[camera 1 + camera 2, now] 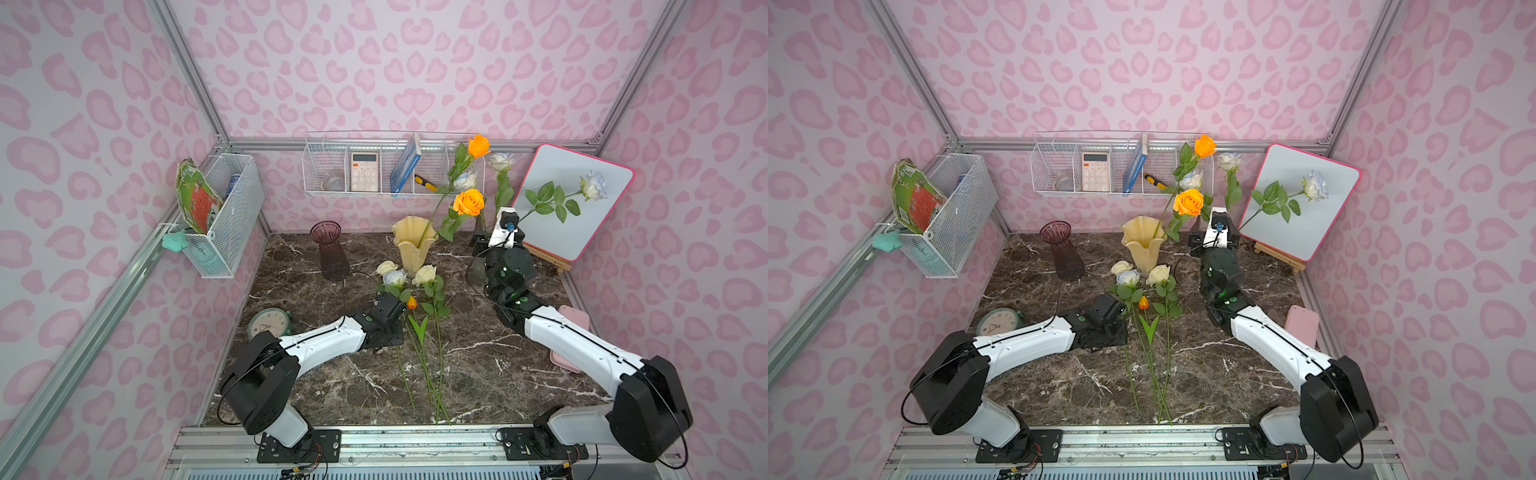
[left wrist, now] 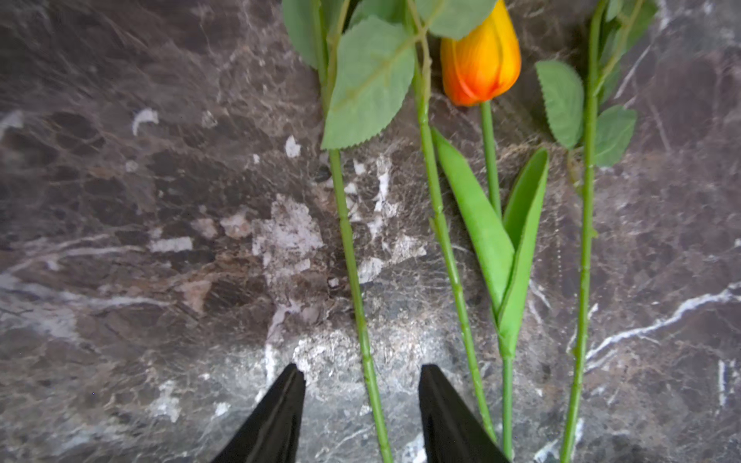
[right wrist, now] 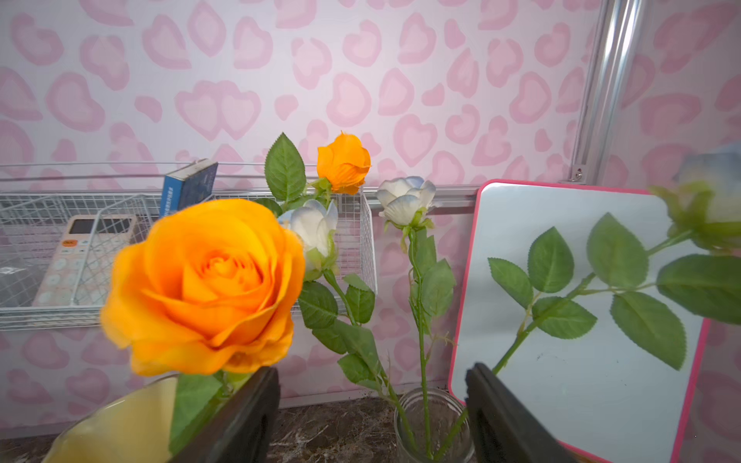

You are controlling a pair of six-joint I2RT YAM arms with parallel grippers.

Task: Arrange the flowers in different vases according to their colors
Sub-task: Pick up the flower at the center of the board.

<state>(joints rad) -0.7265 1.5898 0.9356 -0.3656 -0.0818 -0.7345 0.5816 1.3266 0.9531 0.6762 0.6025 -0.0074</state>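
**Left jaws astride a loose stem; right jaws wide before the clear vase**

Left arm [image 1: 328, 338]: stretched low over the marble table [image 1: 490, 374] from its base at the near edge, wrist turned down over the loose flowers

Left gripper [image 2: 361, 375]: jaws partly apart, one black finger [image 2: 280, 409] on either side of a green stem [image 2: 349, 248], with a gap showing on both sides and nothing clamped. Which bloom that stem carries cannot be told

Loose on the table, heads toward the vases:
- cream-yellow roses [image 1: 386, 267], two
- loose bluish white rose [image 1: 395, 277], between them
- orange tulip [image 2: 481, 56], its stem near the gripper with one other stem between

Right arm [image 1: 573, 345]: reaching to the far right corner, wrist raised, gripper facing the back wall

Right gripper [image 3: 373, 401]: jaws wide, holding nothing

Clear glass vase [image 3: 435, 425]: stands just beyond the right fingertips, framed between them. It holds three bluish white roses [image 3: 405, 200], one leaning against the whiteboard [image 3: 581, 385]

Cream-yellow vase [image 1: 413, 245]: just beside the right gripper, holding two orange roses [image 3: 204, 280]

Dark purple vase [image 1: 330, 253]: left of the cream-yellow vase, well apart from both grippers
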